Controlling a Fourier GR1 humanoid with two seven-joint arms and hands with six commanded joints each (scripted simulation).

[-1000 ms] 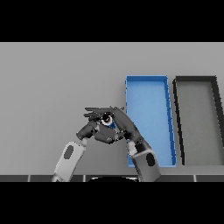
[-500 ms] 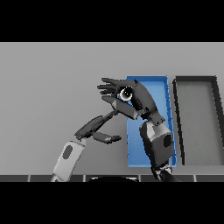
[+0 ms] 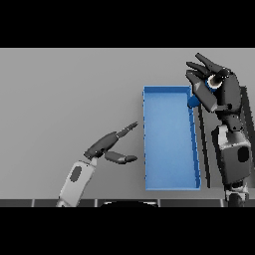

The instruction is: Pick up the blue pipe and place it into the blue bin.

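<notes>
My right hand point(image 3: 221, 94) is raised, with its fingers curled round the blue pipe point(image 3: 200, 92). The pipe's ring-shaped end point(image 3: 215, 80) faces up towards me. The hand and pipe are above the far right of the blue bin point(image 3: 169, 144), over the strip between it and the black bin. The blue bin stands open at the right of the table. My left hand point(image 3: 106, 147) is open with straight fingers, low over the table to the left of the blue bin, and holds nothing.
A black bin point(image 3: 202, 134) stands right beside the blue bin, largely covered by my right arm point(image 3: 233, 157). Bare grey table point(image 3: 69, 94) spreads to the left and far side.
My right hand has carried the pipe to the right, across the blue bin to its far right side. My left hand has let go and stays open at the left.
</notes>
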